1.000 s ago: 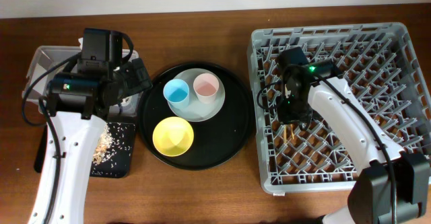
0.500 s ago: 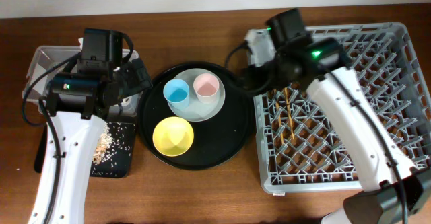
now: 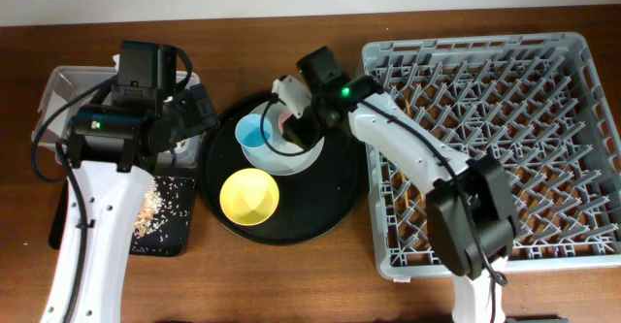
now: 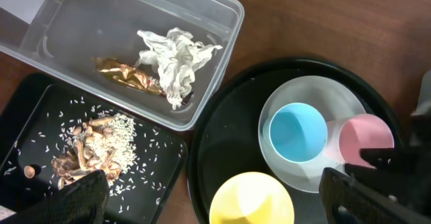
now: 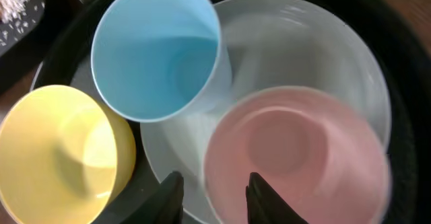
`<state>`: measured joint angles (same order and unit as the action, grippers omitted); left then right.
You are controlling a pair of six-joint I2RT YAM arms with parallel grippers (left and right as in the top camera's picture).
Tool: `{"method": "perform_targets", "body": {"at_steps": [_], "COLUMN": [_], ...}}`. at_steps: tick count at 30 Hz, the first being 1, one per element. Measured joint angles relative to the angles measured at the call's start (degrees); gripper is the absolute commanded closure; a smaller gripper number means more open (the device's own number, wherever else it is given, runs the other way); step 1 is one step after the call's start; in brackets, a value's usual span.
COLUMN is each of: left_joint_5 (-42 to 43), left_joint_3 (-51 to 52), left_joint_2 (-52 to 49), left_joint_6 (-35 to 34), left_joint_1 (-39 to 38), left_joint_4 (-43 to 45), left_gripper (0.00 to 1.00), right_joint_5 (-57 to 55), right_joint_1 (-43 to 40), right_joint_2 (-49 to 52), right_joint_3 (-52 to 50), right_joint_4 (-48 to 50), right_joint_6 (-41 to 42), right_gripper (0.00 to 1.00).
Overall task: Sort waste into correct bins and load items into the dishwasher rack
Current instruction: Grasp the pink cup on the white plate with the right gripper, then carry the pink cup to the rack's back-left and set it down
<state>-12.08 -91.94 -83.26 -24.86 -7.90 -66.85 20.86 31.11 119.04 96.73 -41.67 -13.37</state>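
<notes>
My right gripper [image 5: 215, 197] is open over the round black tray, its fingers either side of the near rim of the pink cup [image 5: 296, 157]. The light-blue cup [image 5: 158, 49] stands beside it on the pale plate [image 5: 303, 42]. The yellow bowl [image 3: 249, 195] sits in front of them. My left gripper [image 4: 215, 207] is open and empty, above the gap between the shallow black tray [image 4: 27, 116] and the round tray. The clear tub [image 4: 81, 29] holds the tissue [image 4: 172, 59] and the foil wrapper [image 4: 124, 76]. Food scraps [image 4: 87, 153] lie in the black tray. The grey rack [image 3: 505, 119] is at right. I cannot make out the chopsticks.
The large round black tray [image 3: 330, 197] lies between the bins and the rack. My right arm stretches from the rack's front edge across its left side to the round tray. Brown table runs along the front.
My right gripper has left the rack, where the chopsticks stayed lying, and swung left over the round tray to the pink cup. The left arm has not moved.
</notes>
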Motion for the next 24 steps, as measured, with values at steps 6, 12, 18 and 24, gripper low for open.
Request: {"method": "perform_targets", "body": {"at_steps": [6,12,18,24], "left_joint_5": [0.02,0.02,0.02,0.02], "left_joint_3": [0.00,0.00,0.00,0.00], "left_joint_2": [0.00,0.00,0.00,0.00], "left_joint_6": [0.00,0.00,0.00,0.00], "left_joint_1": [0.00,0.00,0.00,0.00], "left_joint_4": [-0.02,-0.02,-0.02,0.00], "left_gripper": [0.01,0.01,0.01,0.01], "right_joint_5": [-4.37,-6.03,-6.32,-5.53], "right_joint_1": [2.21,2.21,2.21,1.07], "right_joint_2": [0.26,0.28,0.28,-0.50], "right_joint_3": [-0.26,-2.05,-2.03,1.75], "right_joint_4": [0.42,1.44,1.62,-3.34], "right_joint_6": [-2.80,-3.32,-3.39,-0.92], "right_gripper": [0.82,0.88,0.96,0.96]}}
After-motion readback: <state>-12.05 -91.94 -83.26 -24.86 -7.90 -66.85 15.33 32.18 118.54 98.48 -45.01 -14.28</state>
